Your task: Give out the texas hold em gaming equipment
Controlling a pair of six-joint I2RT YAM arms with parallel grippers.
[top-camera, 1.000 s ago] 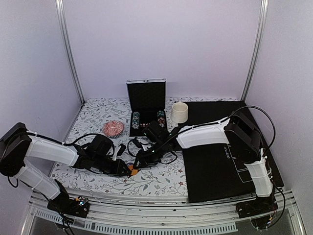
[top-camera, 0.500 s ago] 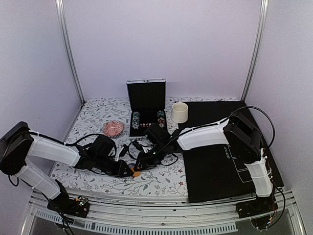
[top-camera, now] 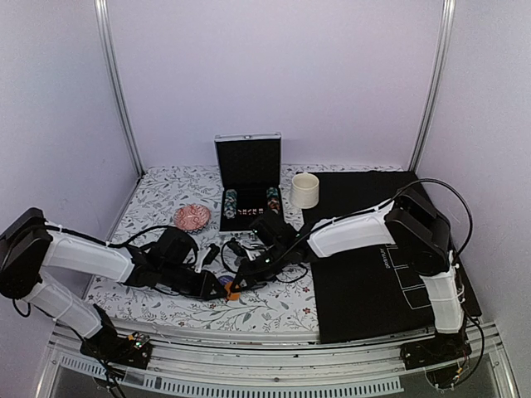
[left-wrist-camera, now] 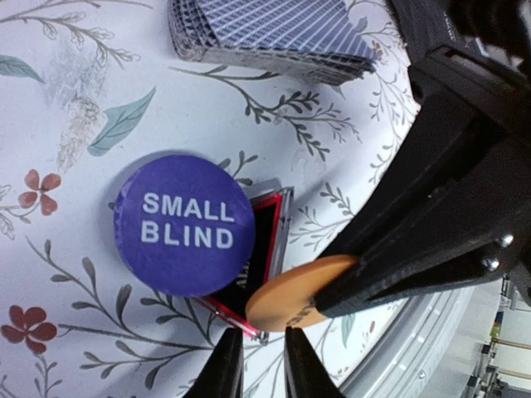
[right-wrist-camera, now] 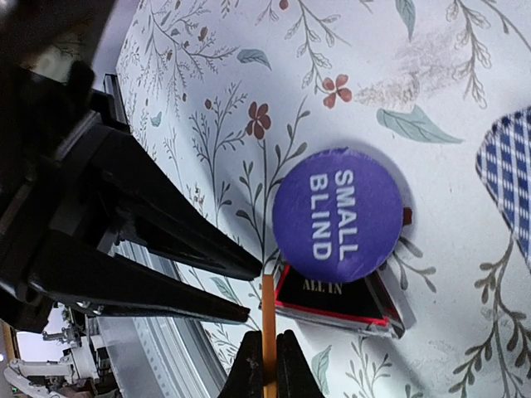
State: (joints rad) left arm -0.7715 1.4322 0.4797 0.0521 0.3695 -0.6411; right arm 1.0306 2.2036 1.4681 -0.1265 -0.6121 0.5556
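Observation:
The orange disc stands on edge, pinched in my shut right gripper just above the cloth; it also shows in the left wrist view and the top view. My left gripper sits right beside it, its fingers a little apart with nothing between them. The dark blue "SMALL BLIND" disc lies partly over the black red-edged "ALL IN" triangle marker, also seen in the right wrist view. A stack of grey-blue-backed cards lies just beyond them.
An open black case with rows of striped chips stands at the back. A pink ribbed dish is to its left, a cream cup to its right. A black mat covers the table's right side. The table's front edge is close.
My right gripper is still at the left gripper's tips and grips the orange disc. The disc has shifted slightly to the right.

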